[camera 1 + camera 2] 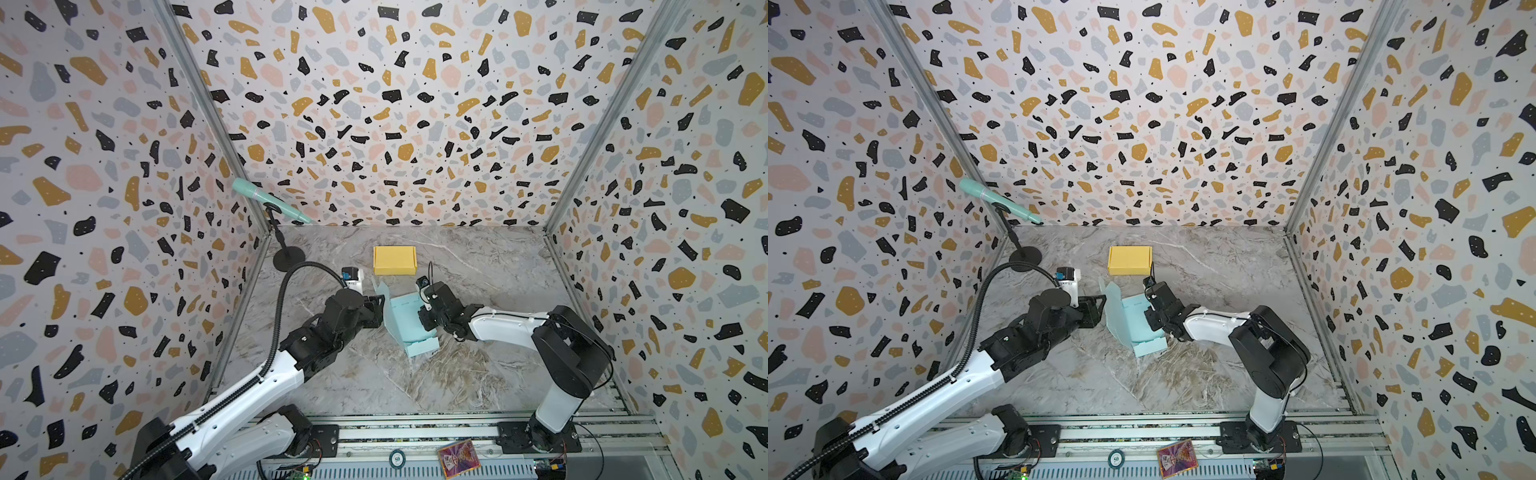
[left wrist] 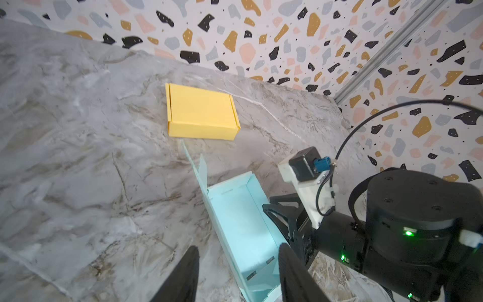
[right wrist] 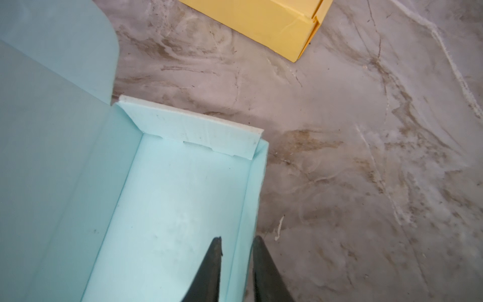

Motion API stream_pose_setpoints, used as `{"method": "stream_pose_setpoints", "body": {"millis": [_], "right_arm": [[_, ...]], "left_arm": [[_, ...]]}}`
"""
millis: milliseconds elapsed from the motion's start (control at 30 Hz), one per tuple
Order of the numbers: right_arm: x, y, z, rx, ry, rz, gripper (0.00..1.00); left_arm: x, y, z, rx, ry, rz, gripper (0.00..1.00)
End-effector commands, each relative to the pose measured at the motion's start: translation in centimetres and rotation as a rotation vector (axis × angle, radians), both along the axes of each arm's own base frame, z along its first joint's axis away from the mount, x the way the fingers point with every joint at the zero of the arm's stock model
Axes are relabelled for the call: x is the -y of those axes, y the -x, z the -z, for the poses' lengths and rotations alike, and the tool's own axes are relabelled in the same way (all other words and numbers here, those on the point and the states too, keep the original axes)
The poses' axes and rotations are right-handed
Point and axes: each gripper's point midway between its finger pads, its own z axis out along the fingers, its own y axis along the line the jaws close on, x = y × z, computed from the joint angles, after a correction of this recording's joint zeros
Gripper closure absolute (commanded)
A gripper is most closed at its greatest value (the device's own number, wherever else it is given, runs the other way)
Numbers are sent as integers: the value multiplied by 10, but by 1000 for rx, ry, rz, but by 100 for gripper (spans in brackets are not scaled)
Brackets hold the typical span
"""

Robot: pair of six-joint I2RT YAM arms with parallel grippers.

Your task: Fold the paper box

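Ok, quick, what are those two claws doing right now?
Left gripper: open, jaws either side of the blue paper box's upright lid.
Right gripper: jaws narrowly apart astride the box's side wall; grip cannot be told.

My left arm point(image 1: 266, 374) reaching in low, left hand point(image 2: 239, 247) fingers spread wide, my right arm point(image 1: 507, 324) bent at the elbow, right hand point(image 3: 237, 238) fingers narrowly parted.

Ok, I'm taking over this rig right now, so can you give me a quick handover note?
Left gripper: jaws open at the raised lid of the blue box.
Right gripper: jaws narrowly open astride its side wall.
Yellow box sits closed behind it on the table.
Done: far end and side walls up.
Left: fold up the near end wall, fold the lid down and shut it.
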Motion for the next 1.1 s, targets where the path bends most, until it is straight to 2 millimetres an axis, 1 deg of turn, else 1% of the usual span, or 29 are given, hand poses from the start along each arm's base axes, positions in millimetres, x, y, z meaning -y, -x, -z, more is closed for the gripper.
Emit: {"method": "stream_pose_setpoints", "body": {"millis": [0,167,333,567,633,733,833,1000,1067], "right_arm": [[-3,2,-2,-52,-4,-21,72],[-3,6,6,-112,-13,-22,70],[0,8,13,-141,10,-16,70],[2,9,23,-160,38,-20,77],[5,8,24,-154,49,-12,80],[6,7,21,-135,61,-13,83],[7,4,16,-103,85,-22,87],[8,1,2,-16,130,-52,90],[10,-1,-3,15,151,-59,91]], "left_arm": [[-3,-2,-25,52,-37,37,48],[-1,-7,-47,85,-35,57,47],[2,-10,-61,115,-11,63,47],[-1,-11,-63,122,-23,56,47],[-2,-11,-65,126,-28,54,47],[-4,-12,-66,127,-44,56,47],[0,-12,-64,122,-62,83,48],[9,-12,-75,142,-75,143,48],[12,-12,-75,137,-87,161,48]]}}
